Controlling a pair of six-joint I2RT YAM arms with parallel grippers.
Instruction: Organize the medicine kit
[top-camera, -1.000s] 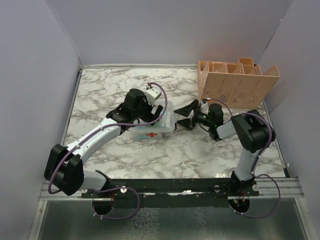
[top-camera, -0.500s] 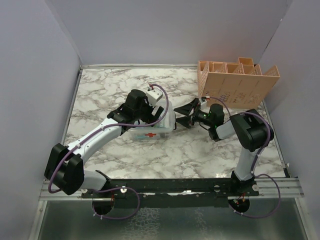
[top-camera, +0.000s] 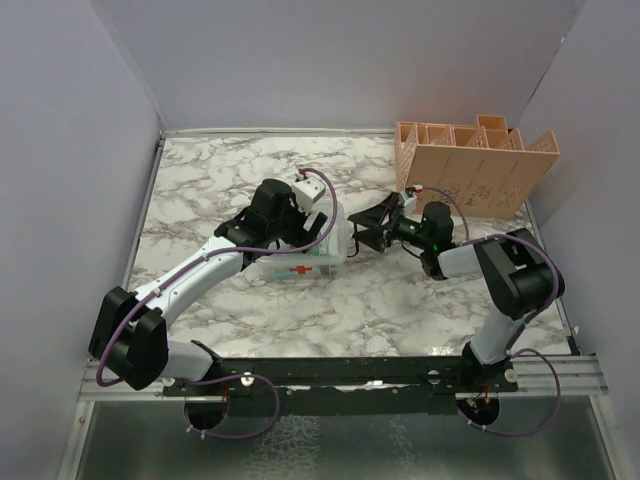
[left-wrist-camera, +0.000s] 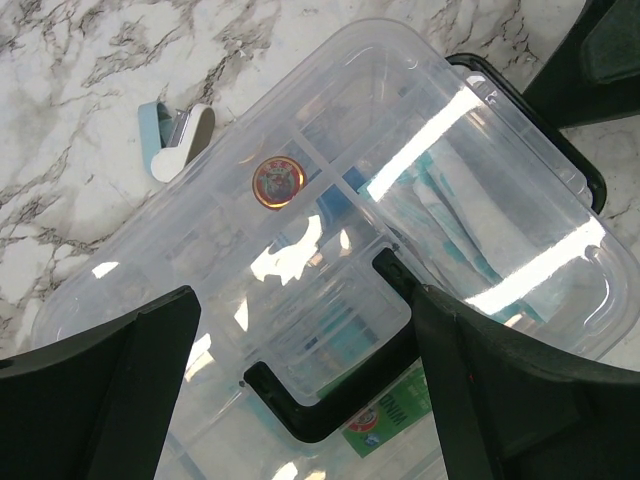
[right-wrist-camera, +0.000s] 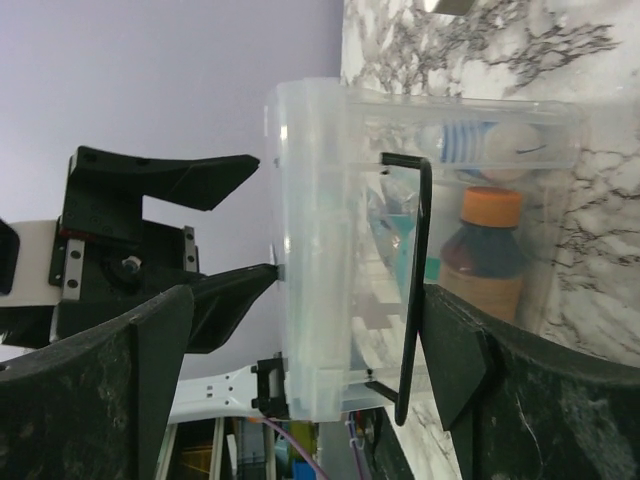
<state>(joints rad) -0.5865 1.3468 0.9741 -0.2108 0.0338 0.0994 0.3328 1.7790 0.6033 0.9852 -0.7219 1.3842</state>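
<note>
Marble table (top-camera: 220, 180) | left pincer (left-wrist-camera: 300, 340) released, above medicine kit (left-wrist-camera: 330, 200) | right pincer (right-wrist-camera: 305, 330) released, level at its end

The medicine kit (top-camera: 300, 265) is clear plastic with a red cross on its side and a black handle (left-wrist-camera: 305, 420). Through its walls show teal-and-white packets (left-wrist-camera: 450, 215), a green label (left-wrist-camera: 395, 418), a red-and-gold disc (left-wrist-camera: 277, 183) and a brown bottle with an orange cap (right-wrist-camera: 490, 250). It stands on a white surface (top-camera: 400, 300) veined in grey like marble, with a peach organizer (top-camera: 470, 175) and a pale-blue-and-white clip (left-wrist-camera: 175, 135). The left tool (left-wrist-camera: 302, 300) and right tool (right-wrist-camera: 305, 300) are black, the cables (top-camera: 322, 185) are purple and the walls (top-camera: 350, 60) are pale lavender-grey.
</note>
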